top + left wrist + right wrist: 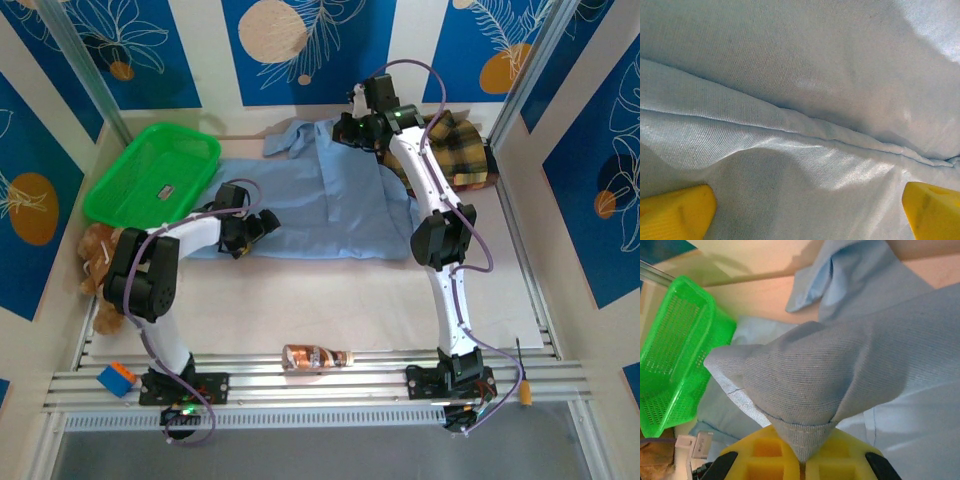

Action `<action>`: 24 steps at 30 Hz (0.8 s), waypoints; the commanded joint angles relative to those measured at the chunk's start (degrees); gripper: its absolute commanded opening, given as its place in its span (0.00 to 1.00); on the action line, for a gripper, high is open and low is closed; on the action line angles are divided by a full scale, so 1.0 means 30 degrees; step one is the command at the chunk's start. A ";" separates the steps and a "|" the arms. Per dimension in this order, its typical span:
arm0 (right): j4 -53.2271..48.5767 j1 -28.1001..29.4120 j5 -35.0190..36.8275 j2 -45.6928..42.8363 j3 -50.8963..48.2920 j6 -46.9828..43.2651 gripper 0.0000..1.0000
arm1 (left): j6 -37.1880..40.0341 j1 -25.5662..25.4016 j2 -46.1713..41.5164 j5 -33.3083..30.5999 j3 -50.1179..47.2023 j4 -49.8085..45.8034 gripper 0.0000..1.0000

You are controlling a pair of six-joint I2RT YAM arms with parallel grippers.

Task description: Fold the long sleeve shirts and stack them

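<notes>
The right gripper (802, 460) is clamped on a bunched fold of the light blue shirt (840, 370). The cloth is pinched between its yellow fingers (760, 450) and stands in a peak above them. In the top view this gripper works at the far side of the table, near the shirt's far edge.

The left gripper (805, 215) is spread wide, a yellow fingertip (675, 215) in each lower corner of its wrist view. Between them is blue cloth crossed by a long raised seam. Whether the tips touch the fabric cannot be told.

The blue shirt lies spread across the far middle of the table (330, 300), and its near left edge is covered by the left gripper. The yellow-and-brown plaid shirt (465, 150) is heaped in the far right corner, touching the blue one and partly hidden behind the right arm.

The green plastic basket (120, 190) sits at the far left, just beside the blue shirt. On its mesh floor is a small dark patch (168, 190), too small to identify. In the right wrist view the basket is cut off at the left edge.

A brown stuffed toy (95, 250) near the basket is half hidden by the left arm. A brown bottle (315, 356) lies on the near rail.
</notes>
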 commanded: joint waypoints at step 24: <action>0.7673 0.3922 -0.6769 -0.8009 -2.0653 1.4008 0.09 | -0.0876 0.0363 -0.2960 0.0901 0.2107 -0.5068 1.00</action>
